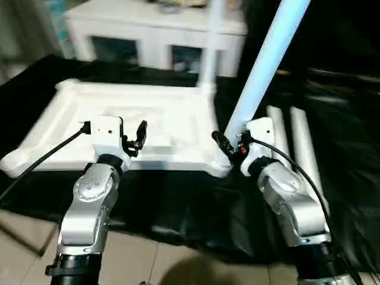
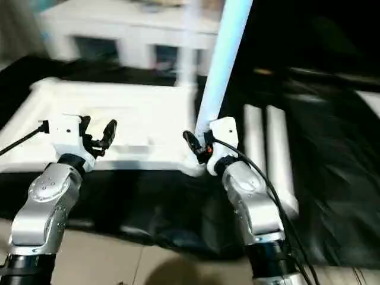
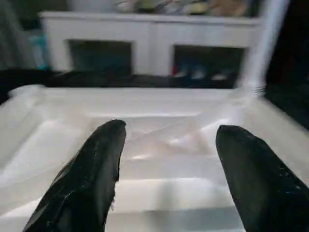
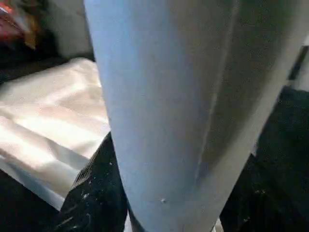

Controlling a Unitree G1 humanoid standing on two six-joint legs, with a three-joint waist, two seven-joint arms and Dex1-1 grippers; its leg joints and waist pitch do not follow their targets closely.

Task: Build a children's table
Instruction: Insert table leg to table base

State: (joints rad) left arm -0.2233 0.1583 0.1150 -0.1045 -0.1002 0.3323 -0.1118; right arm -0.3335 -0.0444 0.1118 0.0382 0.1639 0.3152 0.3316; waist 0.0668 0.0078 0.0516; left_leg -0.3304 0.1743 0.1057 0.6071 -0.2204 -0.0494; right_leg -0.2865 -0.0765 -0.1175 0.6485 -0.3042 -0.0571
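Pinching a leg (image 1: pixel 261 77) near its lower end, my right tool (image 1: pixel 233 144) has one black finger (image 4: pixel 94 193) on each side of the white tube, which leans up and away toward the right from the near right corner of the top (image 1: pixel 130 127). Whether the leg's foot is already in that corner's socket I cannot tell, since the tool hides the joint. My left tool (image 1: pixel 132 138) hangs with its fingers (image 3: pixel 91 179) spread wide and nothing between them, just above the near edge of the top, left of the middle; from the left wrist the ribbed underside lies right beyond the fingertips. The top lies upside down on a black sheet (image 1: pixel 178 208), its ribs and raised rim facing up, with a rounded corner socket (image 1: pixel 15 160) at the near left. A second leg (image 1: pixel 211 41) stands upright at the far right corner of the top. Two more legs (image 1: pixel 294 148) lie side by side on the sheet just to the right of the top, pointing away from me, close to my right forearm. Behind the sheet stands a white cabinet (image 1: pixel 154 29) with dark glass doors. Tiled floor (image 1: pixel 130 255) shows at the near edge, under my forearms
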